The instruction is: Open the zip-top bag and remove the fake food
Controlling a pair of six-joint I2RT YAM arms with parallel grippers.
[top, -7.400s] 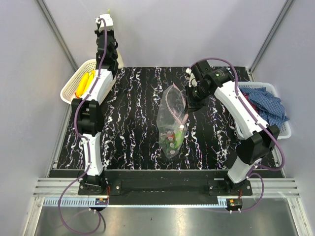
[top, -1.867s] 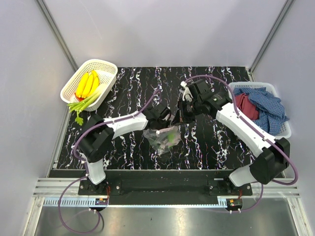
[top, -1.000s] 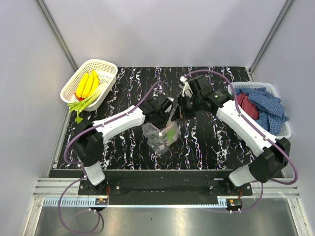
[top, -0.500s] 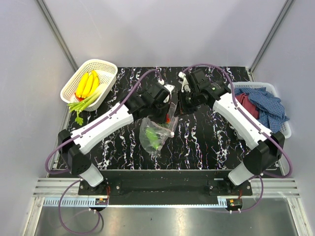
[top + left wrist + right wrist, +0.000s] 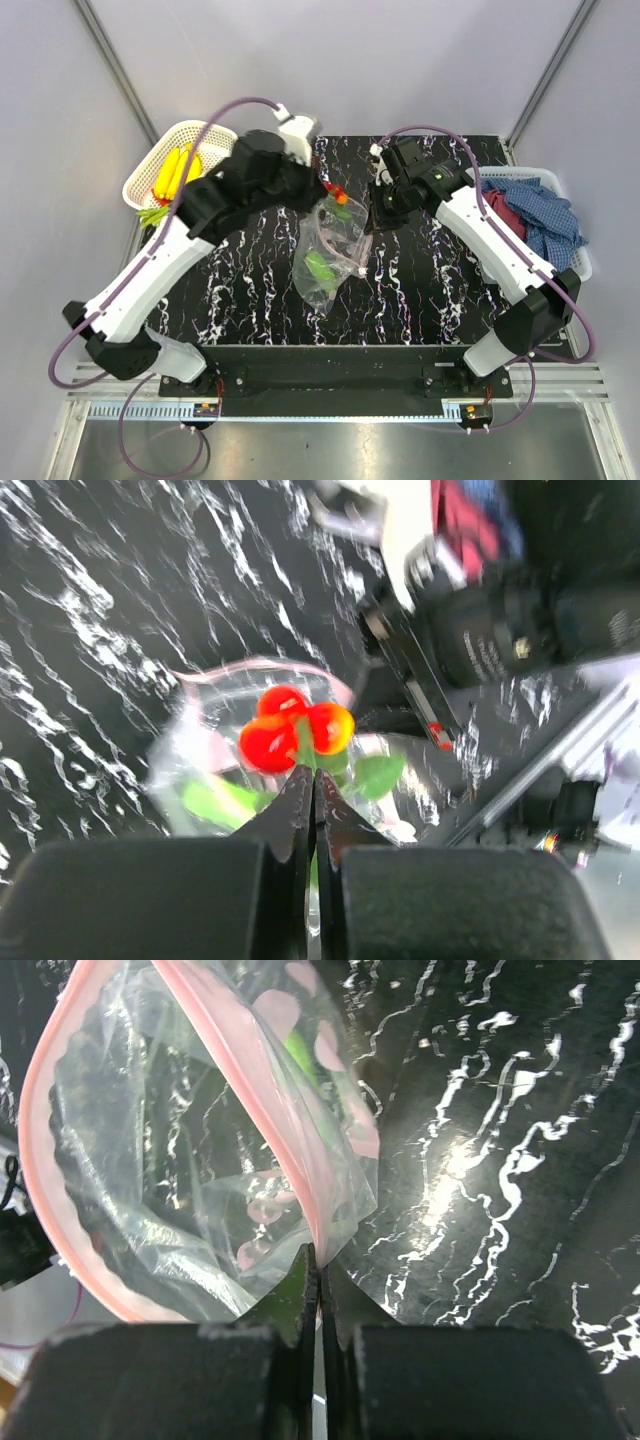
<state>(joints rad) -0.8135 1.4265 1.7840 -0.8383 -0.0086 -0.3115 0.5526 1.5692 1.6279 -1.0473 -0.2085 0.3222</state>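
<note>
The zip-top bag [image 5: 331, 252] hangs open above the dark marble table, its pink zip rim wide. My right gripper [image 5: 374, 222] is shut on the bag's rim, pinching the pink strip [image 5: 318, 1210] between its jaws. My left gripper [image 5: 328, 192] is shut on the green stem of a red and orange fake food cluster [image 5: 339, 195], held just above the bag's mouth; it shows in the left wrist view [image 5: 292, 733]. Green fake food pieces [image 5: 319, 266] lie inside the bag [image 5: 205, 780]. A green piece [image 5: 298, 1055] shows through the plastic.
A white mesh basket [image 5: 206, 132] at the back left holds yellow bananas [image 5: 178, 166] and a leek [image 5: 150, 214], partly hidden by my left arm. A white basket [image 5: 577, 262] at the right holds blue checked cloth [image 5: 537, 214].
My left gripper has risen out of the bag and moved back with the red and orange cluster in it. The bag hangs more stretched open from my right gripper.
</note>
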